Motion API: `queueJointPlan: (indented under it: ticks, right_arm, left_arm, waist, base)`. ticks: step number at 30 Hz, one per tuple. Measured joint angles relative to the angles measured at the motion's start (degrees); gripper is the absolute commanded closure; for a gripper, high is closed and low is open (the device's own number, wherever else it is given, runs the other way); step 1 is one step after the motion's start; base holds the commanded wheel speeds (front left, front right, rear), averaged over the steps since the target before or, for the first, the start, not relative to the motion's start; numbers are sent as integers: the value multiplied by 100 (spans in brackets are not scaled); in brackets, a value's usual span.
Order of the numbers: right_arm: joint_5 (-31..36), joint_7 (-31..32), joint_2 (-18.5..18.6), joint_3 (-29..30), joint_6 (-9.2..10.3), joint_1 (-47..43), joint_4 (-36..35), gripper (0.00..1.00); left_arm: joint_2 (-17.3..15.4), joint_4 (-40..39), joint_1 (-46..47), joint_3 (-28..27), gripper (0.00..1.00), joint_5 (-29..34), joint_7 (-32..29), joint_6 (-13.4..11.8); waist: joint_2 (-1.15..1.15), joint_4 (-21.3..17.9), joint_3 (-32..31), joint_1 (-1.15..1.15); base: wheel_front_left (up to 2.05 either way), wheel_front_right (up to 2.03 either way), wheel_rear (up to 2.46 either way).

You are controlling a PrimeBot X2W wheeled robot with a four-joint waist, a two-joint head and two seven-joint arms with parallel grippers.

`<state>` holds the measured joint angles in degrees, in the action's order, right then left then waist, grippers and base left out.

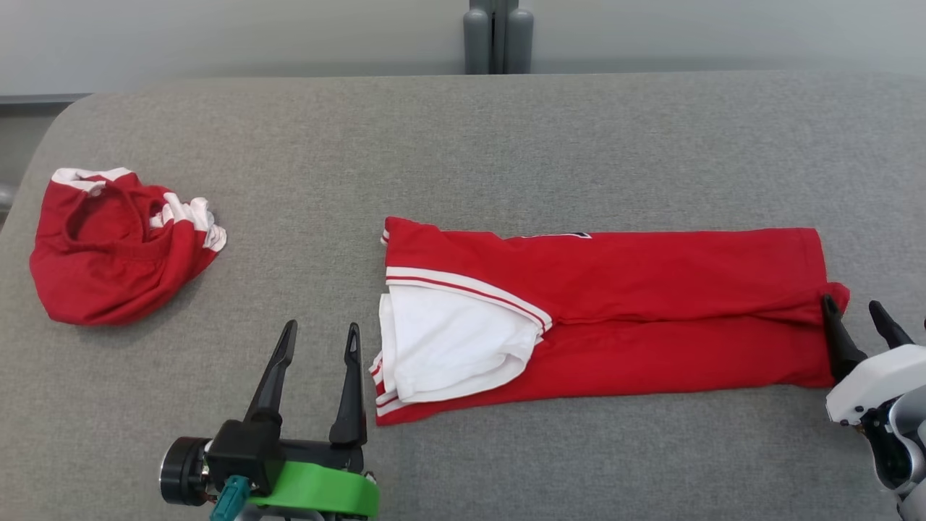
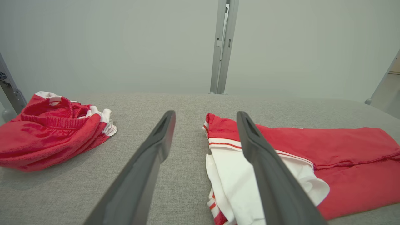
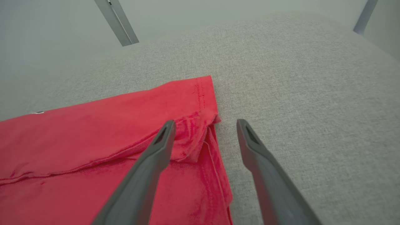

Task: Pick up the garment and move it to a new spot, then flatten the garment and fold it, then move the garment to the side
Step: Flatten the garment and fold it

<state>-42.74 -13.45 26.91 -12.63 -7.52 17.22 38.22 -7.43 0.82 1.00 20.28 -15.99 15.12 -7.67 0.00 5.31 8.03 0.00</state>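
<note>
Folded red garment [image 1: 651, 304] is laid as a long strip across the grey padded table [image 1: 506, 145], right of centre in the head view. A white sleeve panel [image 1: 448, 347] with red-striped trim is turned up at its left end. A second red-and-white garment [image 1: 108, 246] is seen crumpled in a heap, well apart at the table's far left. Left gripper [image 1: 321, 329] is held just beside the strip's left end, above bare table, jaws spread wide, nothing gripped. Right gripper [image 1: 851, 302] is placed at the strip's right end, jaws likewise wide and empty; one finger is seen over the red cloth, the other over bare table, the rumpled corner fold between them. Contact with the cloth cannot be told. A grey post [image 1: 498, 36] is noted behind the table.
</note>
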Motion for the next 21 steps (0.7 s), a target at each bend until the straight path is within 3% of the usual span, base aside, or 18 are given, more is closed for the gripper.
queueJointPlan:
  ticks: [10,11,12,14,21]
  right_arm:
    - [132,703,-43,18,0,511,1187,3]
    - [71,746,-59,8,1,530,1192,15]
    - [16,780,-69,4,5,540,1188,55]
    - [-69,797,-76,-56,5,541,1131,100]
    - [-196,661,110,-298,-10,536,936,100]
  left_arm:
    - [348,107,-37,-294,0,411,0,412]
    - [365,98,-41,-323,0,461,0,422]
    - [378,85,-44,-343,0,480,0,431]
    - [411,53,-53,-379,0,519,0,466]
    - [445,45,-69,-492,0,602,0,516]
  waist:
    - [0,407,214,0]
    - [0,435,240,0]
    - [0,451,264,0]
    - [0,476,331,0]
    - [0,448,460,0]
  base:
    - [0,0,0]
    - [0,0,0]
    - [0,0,0]
    - [0,0,0]
    - [0,0,0]
